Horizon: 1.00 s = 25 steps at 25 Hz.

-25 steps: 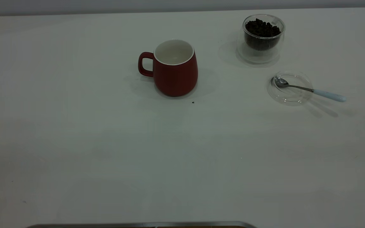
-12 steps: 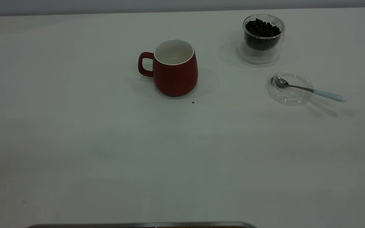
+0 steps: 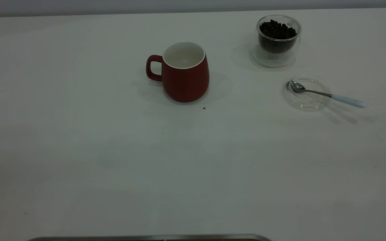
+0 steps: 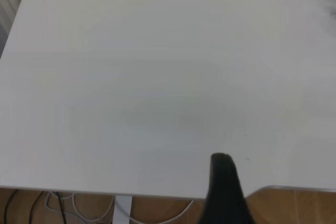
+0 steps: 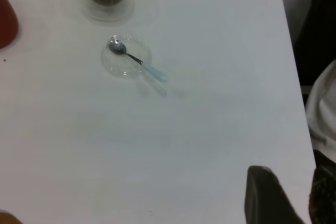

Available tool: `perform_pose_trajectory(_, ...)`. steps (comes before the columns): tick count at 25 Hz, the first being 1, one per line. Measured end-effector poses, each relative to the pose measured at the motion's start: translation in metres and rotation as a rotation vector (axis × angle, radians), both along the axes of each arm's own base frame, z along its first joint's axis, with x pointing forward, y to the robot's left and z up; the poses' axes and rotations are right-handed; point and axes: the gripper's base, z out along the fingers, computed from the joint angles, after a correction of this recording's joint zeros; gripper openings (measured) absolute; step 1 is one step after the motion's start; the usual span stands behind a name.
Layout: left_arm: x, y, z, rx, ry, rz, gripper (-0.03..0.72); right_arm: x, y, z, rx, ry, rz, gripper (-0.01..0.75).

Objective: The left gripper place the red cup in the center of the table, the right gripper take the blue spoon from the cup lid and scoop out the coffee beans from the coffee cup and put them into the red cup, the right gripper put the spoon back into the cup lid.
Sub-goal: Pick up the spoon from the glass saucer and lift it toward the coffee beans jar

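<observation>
White tabletop (image 3: 79, 150), matte, with a rounded corner at 1 o'clock; your exterior view shows no arm over it. Red cup (image 3: 185, 72) stands upright near centre: matte rounded ceramic, white inside, loop handle toward 9 o'clock. At 2 o'clock from it, the clear double-walled coffee cup (image 3: 277, 42) holds dark coffee beans (image 3: 276, 30). Toward 4 o'clock lies the shallow glass cup lid (image 3: 306, 93), with the blue spoon (image 3: 327, 94): metal bowl in the lid, pale handle overhanging. Left gripper (image 4: 226, 190) near the table edge, state unreadable. Right gripper (image 5: 286, 195) near its own edge, fingers parted, holding nothing.
</observation>
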Motion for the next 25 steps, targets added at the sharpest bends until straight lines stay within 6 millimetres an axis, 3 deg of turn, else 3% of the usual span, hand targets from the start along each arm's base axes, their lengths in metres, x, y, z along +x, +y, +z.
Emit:
perform_pose_trajectory(7, 0.000, 0.000, 0.000, 0.000, 0.000, 0.000, 0.587, 0.000, -0.001, 0.000, -0.009, -0.005, -0.005, 0.242)
perform_pose_trajectory(12, 0.000, 0.000, 0.000, 0.000, 0.000, 0.000, 0.587, 0.006, 0.002, 0.027, 0.040, -0.172, 0.006, 0.242)
perform_pose_trajectory(15, 0.000, 0.000, 0.000, 0.000, 0.000, 0.000, 0.587, 0.026, 0.006, 0.040, 0.098, -0.230, 0.023, 0.242)
perform_pose_trajectory(20, 0.000, 0.000, 0.000, 0.000, -0.001, 0.000, 0.587, 0.079, 0.015, 0.049, 0.266, -0.197, 0.030, 0.270)
perform_pose_trajectory(25, 0.000, 0.000, 0.000, 0.001, -0.002, -0.001, 0.587, 0.138, 0.021, 0.035, 0.402, -0.076, -0.011, 0.440)
